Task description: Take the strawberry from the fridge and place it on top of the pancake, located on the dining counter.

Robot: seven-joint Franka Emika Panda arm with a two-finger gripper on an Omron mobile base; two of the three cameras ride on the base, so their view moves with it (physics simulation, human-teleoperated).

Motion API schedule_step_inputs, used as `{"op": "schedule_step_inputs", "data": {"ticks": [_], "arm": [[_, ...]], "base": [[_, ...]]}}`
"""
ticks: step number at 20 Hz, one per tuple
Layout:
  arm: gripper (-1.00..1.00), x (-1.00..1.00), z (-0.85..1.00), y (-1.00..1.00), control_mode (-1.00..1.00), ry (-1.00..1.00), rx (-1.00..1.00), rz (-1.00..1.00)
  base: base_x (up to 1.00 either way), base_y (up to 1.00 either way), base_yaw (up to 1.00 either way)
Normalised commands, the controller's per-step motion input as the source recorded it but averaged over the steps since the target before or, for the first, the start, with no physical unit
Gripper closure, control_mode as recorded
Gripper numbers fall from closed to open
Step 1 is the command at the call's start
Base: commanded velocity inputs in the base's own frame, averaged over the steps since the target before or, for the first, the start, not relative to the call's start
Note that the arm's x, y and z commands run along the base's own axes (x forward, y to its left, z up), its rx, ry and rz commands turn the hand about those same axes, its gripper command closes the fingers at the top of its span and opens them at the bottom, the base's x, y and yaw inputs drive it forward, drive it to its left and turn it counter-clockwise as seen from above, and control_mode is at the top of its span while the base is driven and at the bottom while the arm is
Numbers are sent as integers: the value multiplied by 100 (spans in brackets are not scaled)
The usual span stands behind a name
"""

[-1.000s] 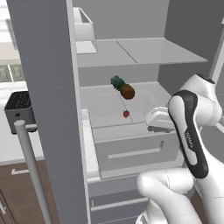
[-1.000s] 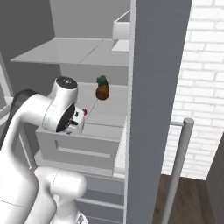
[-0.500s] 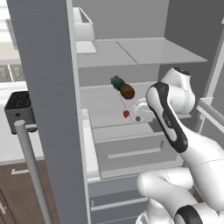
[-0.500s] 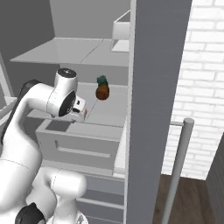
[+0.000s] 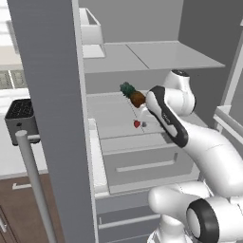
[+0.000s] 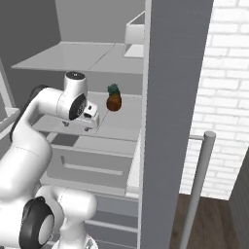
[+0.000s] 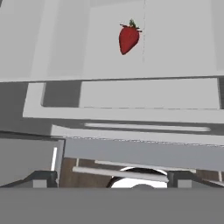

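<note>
The strawberry (image 5: 137, 124) is a tiny red berry lying on the pale middle shelf of the open grey fridge (image 5: 47, 95). In the hand view the strawberry (image 7: 129, 38) lies near the top, well beyond the fingertips. My gripper (image 5: 142, 117) hangs just above and right of the berry, reaching in over the shelf's front edge. It is open, with the two dark tips (image 7: 43, 177) far apart and nothing between them. From the right, the gripper (image 6: 83, 122) covers the berry. The pancake and dining counter are out of view.
A small pineapple (image 5: 133, 95) (image 6: 114, 100) lies on the same shelf, just behind the hand. A white bin (image 5: 90, 33) sits on the shelf above. A drawer front (image 5: 142, 161) juts out below. The open door and its handle (image 5: 35, 185) stand left; a black toaster (image 5: 21, 116) sits beyond.
The arm has swung forward and left into the fridge, bringing the hand from the shelf's right side to just above the strawberry. The berry and pineapple have not moved.
</note>
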Motion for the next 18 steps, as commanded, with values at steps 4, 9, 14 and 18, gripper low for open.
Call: {"op": "schedule_step_inputs", "data": {"ticks": [4, 9, 14, 18], "arm": [[-100, 42, -17, 2, -100, 1, -7, -6], [-100, 29, -2, 0, -100, 0, -2, -2], [-100, 25, -5, 0, -100, 0, -3, -1], [-100, 11, -24, 0, -100, 0, -6, 0]], "base": [[0, 0, 0], [0, 0, 0], [0, 0, 0], [0, 0, 0]]}}
